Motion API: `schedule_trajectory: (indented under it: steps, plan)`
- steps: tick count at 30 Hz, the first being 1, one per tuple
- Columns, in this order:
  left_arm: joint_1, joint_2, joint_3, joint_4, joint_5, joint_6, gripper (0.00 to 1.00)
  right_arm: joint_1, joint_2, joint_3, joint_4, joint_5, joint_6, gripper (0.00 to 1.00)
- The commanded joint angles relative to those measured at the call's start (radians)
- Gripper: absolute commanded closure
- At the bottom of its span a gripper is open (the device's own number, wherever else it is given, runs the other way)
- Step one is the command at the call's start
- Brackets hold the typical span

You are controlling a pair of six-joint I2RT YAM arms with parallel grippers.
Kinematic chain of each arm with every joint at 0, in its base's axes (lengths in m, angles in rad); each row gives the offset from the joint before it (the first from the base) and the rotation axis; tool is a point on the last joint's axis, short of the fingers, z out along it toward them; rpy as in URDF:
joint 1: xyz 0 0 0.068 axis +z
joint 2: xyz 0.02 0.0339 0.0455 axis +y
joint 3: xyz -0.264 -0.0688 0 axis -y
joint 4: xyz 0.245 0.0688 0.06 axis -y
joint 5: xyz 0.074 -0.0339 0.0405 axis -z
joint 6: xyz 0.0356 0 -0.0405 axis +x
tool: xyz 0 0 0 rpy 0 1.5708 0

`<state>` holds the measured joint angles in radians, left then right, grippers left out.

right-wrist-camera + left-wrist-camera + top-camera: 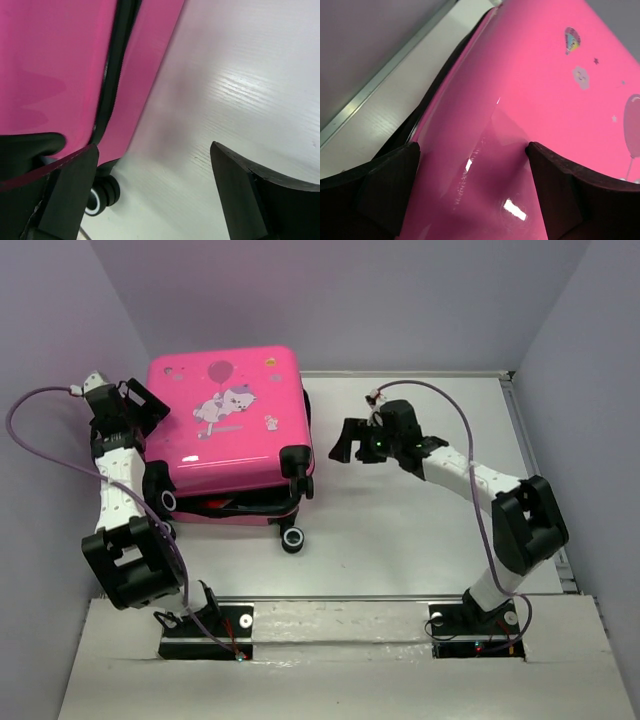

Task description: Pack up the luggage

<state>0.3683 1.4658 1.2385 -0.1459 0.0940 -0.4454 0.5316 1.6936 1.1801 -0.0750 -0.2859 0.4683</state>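
Observation:
The luggage (pixel 230 430) is a bright pink suitcase lying flat at the back left of the table, print side up, its lid down with a dark gap along the near edge. My left gripper (pixel 150 405) is open at the middle of its left side. In the left wrist view the gripper (pixel 472 170) hangs just over the glossy pink lid (pixel 535 90), holding nothing. My right gripper (pixel 345 445) is open and empty just right of the suitcase. The right wrist view shows it (pixel 152 170) over bare table beside the pink side (pixel 50 65) with its black zipper trim (pixel 117 60).
Black caster wheels (pixel 293 540) stick out at the suitcase's near right corner; one shows in the right wrist view (pixel 102 197). Grey walls enclose the white table (pixel 420 530) on three sides. A metal rail (pixel 370 90) runs along the table's left edge.

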Motion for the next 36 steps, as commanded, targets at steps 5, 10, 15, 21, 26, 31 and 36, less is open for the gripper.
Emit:
schedule_trajectory:
  steps: [5,10,15,21,26,31,36]
  plan:
    - [-0.086,-0.076,-0.255,0.069,0.342,-0.036,0.01,-0.140,-0.181,-0.011,0.064,-0.191,0.064,0.00]
    - [-0.253,-0.222,-0.367,0.097,0.316,-0.070,0.01,-0.174,-0.149,0.070,0.064,-0.235,0.084,0.00]
    - [-0.364,-0.366,-0.461,0.108,0.303,-0.113,0.01,-0.188,-0.028,0.168,0.064,-0.360,0.098,0.00]
    - [-0.491,-0.478,-0.517,0.123,0.348,-0.191,0.01,-0.188,0.060,0.230,0.017,-0.374,0.061,0.00]
    - [-0.640,-0.556,-0.482,0.123,0.322,-0.233,0.01,-0.188,0.133,0.352,-0.032,-0.475,-0.007,0.00]
    - [-0.690,-0.637,-0.372,-0.022,0.239,-0.175,0.01,-0.274,0.140,0.512,-0.153,-0.377,-0.065,0.00]
    - [-0.695,-0.667,-0.156,-0.132,-0.147,-0.053,0.01,-0.329,-0.043,0.469,-0.163,-0.231,-0.100,0.00]
